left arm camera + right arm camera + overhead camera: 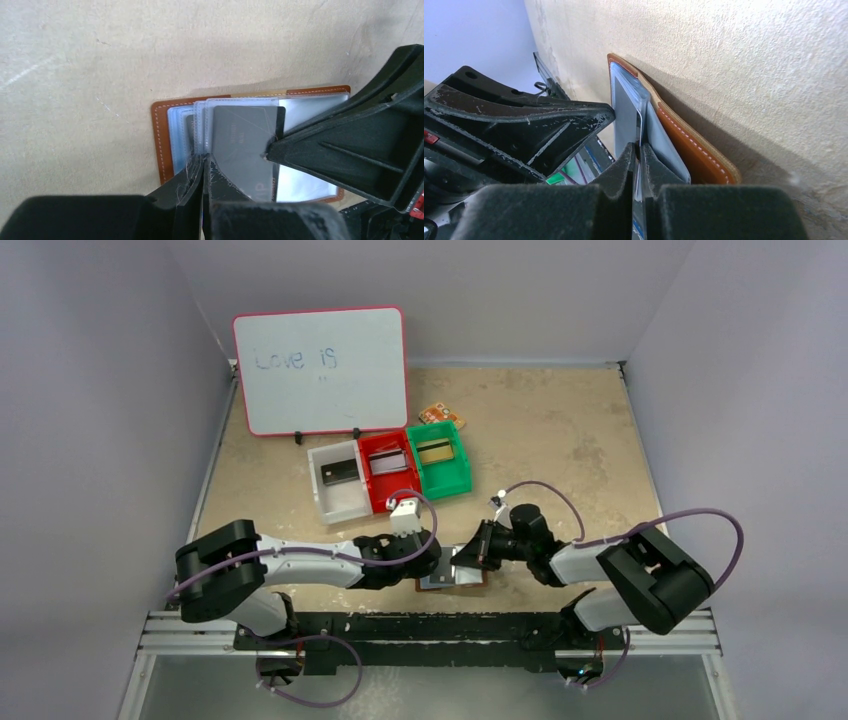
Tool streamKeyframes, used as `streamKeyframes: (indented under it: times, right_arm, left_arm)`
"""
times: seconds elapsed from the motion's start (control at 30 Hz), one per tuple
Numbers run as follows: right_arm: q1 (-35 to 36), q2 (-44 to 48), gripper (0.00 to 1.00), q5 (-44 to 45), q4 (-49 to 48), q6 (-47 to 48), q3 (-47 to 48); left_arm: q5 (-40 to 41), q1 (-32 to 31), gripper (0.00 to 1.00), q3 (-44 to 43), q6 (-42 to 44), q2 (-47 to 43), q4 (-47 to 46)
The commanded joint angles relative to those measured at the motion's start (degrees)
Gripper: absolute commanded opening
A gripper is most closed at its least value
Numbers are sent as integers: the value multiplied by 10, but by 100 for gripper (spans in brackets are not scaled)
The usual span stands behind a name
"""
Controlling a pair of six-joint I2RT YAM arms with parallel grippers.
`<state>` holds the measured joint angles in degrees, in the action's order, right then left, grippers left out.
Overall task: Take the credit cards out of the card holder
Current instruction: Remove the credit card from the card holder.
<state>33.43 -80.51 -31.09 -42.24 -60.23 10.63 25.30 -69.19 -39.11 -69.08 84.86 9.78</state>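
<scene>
**Draw the card out flat while the left hand anchors the sleeves**

My right gripper [638,150] is pinched closed on a thin edge. From its own camera that looks like the grey credit card [245,142], though I can't rule out a clear sleeve caught in with it. Just to its left, my left gripper [204,169] is closed tight on what look like the clear pocket leaves of the card holder [160,145]. The holder lies open on the table [560,430] at the near edge, between the two arms.

To do this well, I'd draw the right hand off to the right, low and in line with the pocket, so the card slides rather than bends. The left hand only has to hold the leaves down. If the whole holder drags along, I'd stop, let go, and take the card alone. The grip is thin, so I'd pull slowly.
</scene>
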Motion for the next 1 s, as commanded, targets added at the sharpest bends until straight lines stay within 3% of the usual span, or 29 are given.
streamKeyframes:
  times: [0.0,0.1,0.27,0.43,0.5,0.77,0.97]
  right_arm:
    - [-6,21,5,-13,5,16,0]
    - [-7,22,5,-20,-4,12,-3]
    - [-8,22,13,-31,-20,3,-6]
    - [-8,22,6,-1,33,19,5]
    - [-8,20,6,6,47,25,6]
    - [-8,-3,8,-3,26,34,9]
    - [-8,-10,10,-7,20,32,9]
  left_arm:
    - [4,-1,0,17,31,27,76]
    - [4,-1,0,14,32,29,75]
    - [2,-1,0,14,32,30,73]
    - [7,-2,0,10,27,13,71]
    - [13,-2,4,7,21,-4,69]
    - [-7,-2,35,-3,43,-56,-9]
    - [-12,-2,39,-58,64,20,48]
